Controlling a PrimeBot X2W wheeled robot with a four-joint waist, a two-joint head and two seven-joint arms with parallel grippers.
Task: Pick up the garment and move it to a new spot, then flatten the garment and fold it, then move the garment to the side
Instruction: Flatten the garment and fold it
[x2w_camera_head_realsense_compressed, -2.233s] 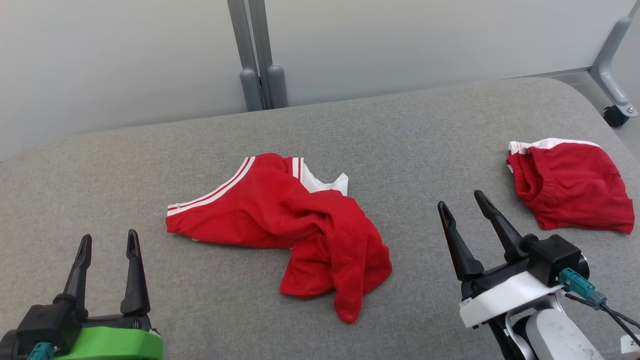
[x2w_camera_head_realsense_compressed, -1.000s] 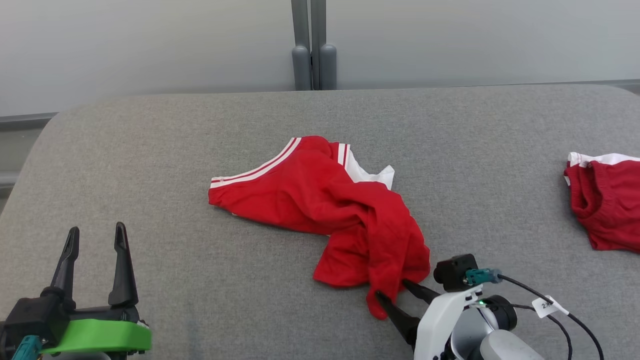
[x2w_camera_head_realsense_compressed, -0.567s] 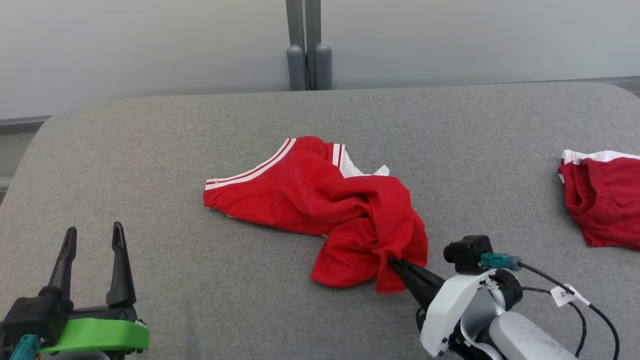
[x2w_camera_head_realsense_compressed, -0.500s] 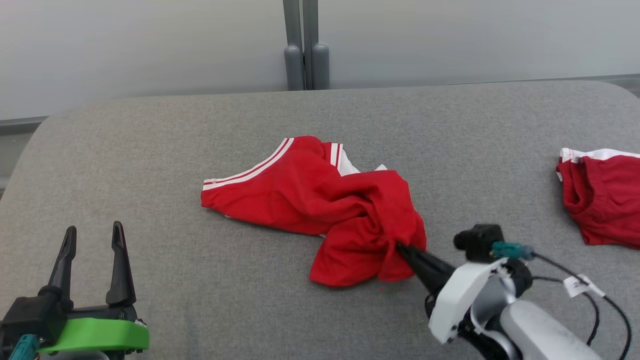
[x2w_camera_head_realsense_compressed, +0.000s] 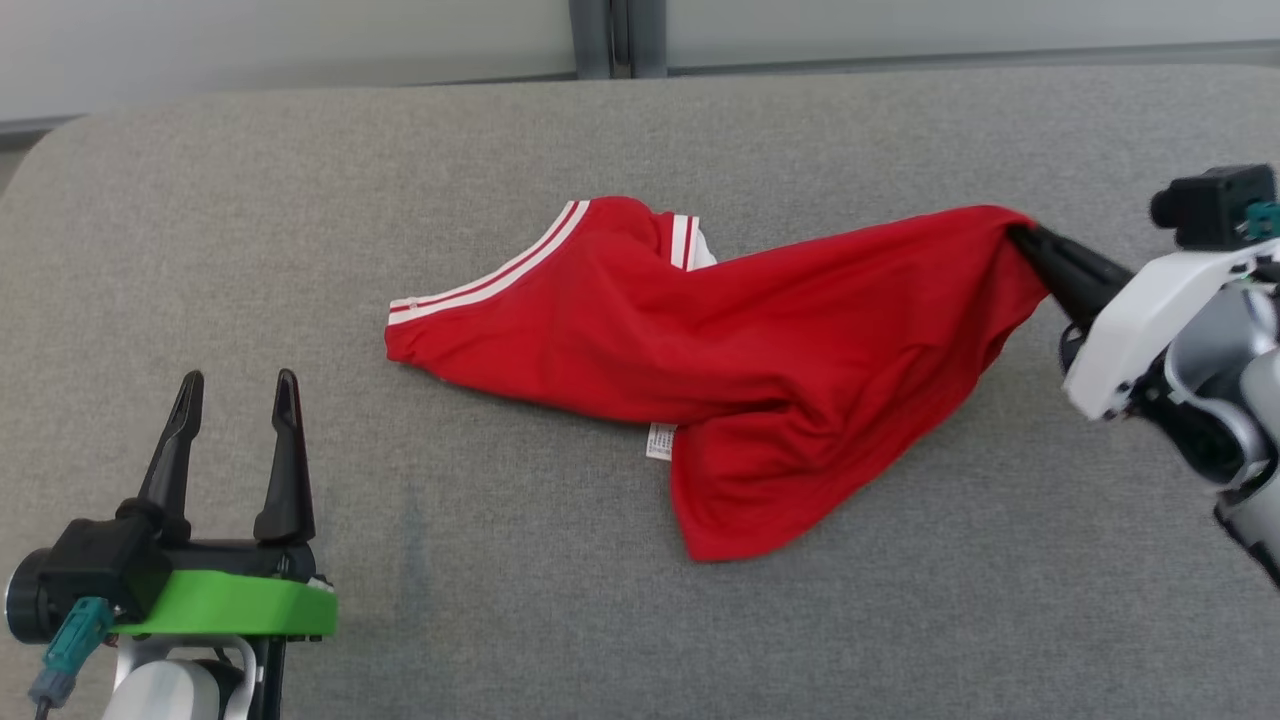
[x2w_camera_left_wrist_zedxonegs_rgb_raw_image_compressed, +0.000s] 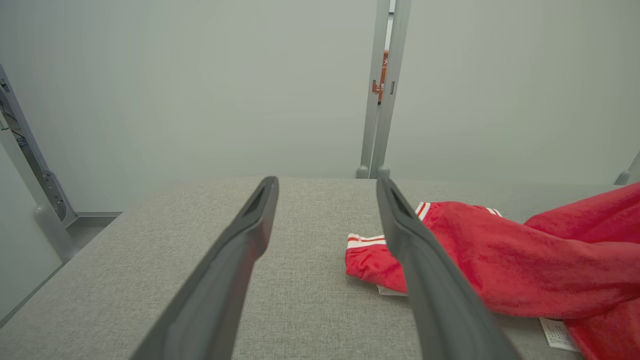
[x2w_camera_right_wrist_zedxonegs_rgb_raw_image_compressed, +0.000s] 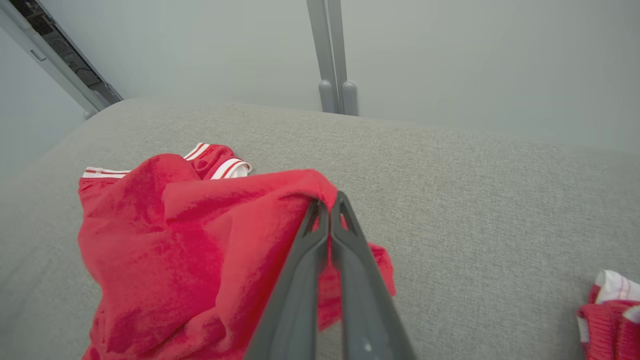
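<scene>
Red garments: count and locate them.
2. One red garment lies centrally, pinched by the right gripper; the second garment lies apart, cropped at the right wrist view's lower right.

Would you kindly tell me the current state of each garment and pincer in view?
Red garment: one corner raised and pulled rightward, the rest trailing, not flattened.
Right pincer: shut on the red garment's corner.
Left pincer: open, empty, clear of the cloth.
Second garment: bunched, untouched.

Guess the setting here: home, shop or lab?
Probably a robotics lab or test cell, not a home: a grey fabric-covered work table, fenced by plain pale partition panels on grey metal posts.
</scene>
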